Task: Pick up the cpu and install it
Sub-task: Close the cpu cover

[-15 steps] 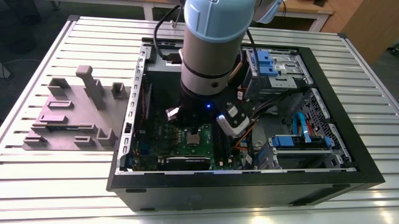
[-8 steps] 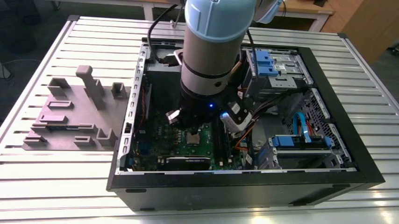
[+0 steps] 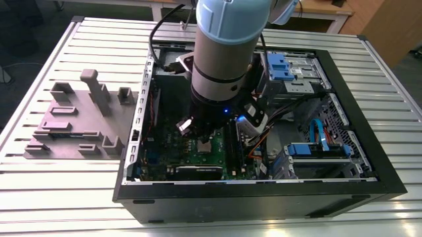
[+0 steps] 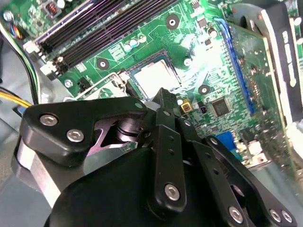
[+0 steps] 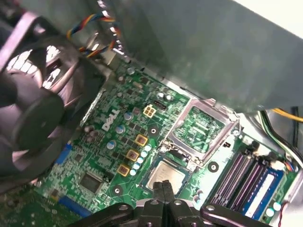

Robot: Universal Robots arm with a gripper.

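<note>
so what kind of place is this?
Likely a robotics lab bench for PC assembly: an open computer case on a slatted metal table, a grey fixture block beside it, the gripper over the cpu.

This looks like a robotics lab or test workshop rather than a home or shop. The surface (image 3: 53,192) is a ribbed, slotted aluminium plate, and on it lie a grey moulded fixture block (image 3: 72,123) with upright holders and an open black computer case (image 3: 264,202) laid on its side, its drive bays, cables and green motherboard (image 3: 197,153) bared. A grey and pale-blue robot arm (image 3: 228,49) reaches down into the case with its black pincer (image 5: 163,187) over the board, and pale wooden furniture (image 3: 389,24) stands beyond the surface's far edge.
</note>
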